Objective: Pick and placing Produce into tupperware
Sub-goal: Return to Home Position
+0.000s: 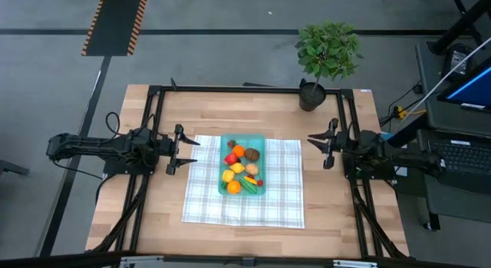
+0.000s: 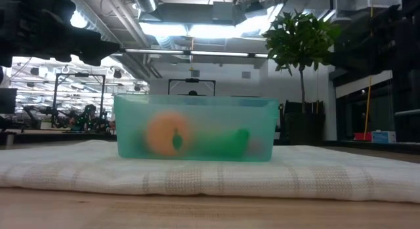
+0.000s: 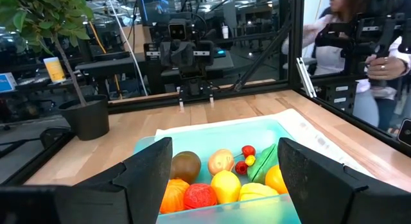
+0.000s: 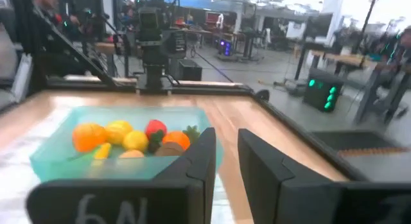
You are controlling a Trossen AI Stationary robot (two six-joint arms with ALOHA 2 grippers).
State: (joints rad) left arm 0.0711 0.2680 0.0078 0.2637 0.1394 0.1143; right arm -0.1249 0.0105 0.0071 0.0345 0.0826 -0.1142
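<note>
The teal tupperware [image 1: 223, 176] [image 2: 262, 130] stands on a white-and-green checked cloth [image 1: 282, 193] in the middle of the table. The produce [image 1: 242, 167] [image 3: 221, 176] [image 4: 131, 139] lies inside it: orange, yellow, red, brown and green pieces. My left gripper [image 1: 184, 154] [image 3: 225, 147] hangs level just off the container's left side, open, with nothing between its fingers. My right gripper [image 1: 318, 149] [image 4: 226, 137] hangs level over the cloth's right edge, pointing at the container. Its fingers stand a narrow gap apart with nothing between them.
A potted plant [image 1: 328, 49] [image 3: 83, 115] stands at the table's far right corner. Black frame rails [image 1: 153, 130] run along the left and right sides. Bare wood lies in front of the cloth [image 2: 197, 173]. A person [image 3: 347, 31] stands at the near side of the table.
</note>
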